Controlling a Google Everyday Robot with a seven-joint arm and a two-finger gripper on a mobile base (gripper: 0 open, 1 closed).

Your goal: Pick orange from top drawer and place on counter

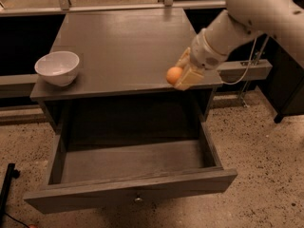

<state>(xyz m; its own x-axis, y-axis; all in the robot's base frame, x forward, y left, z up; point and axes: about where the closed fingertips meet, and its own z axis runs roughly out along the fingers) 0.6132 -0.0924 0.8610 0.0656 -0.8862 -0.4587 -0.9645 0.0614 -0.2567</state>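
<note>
The orange (174,74) is small and round and sits between the fingers of my gripper (178,75). The gripper is shut on it and holds it above the front right part of the counter (123,46), just past the counter's front edge. The white arm comes in from the upper right. The top drawer (133,163) is pulled open below, its grey inside bare, with a small round knob (138,199) on its front panel.
A white bowl (57,68) stands on the counter's front left corner. Speckled floor surrounds the cabinet. A dark shelf unit stands behind, and a cable (249,56) hangs at the right. A black object (7,184) lies on the floor at lower left.
</note>
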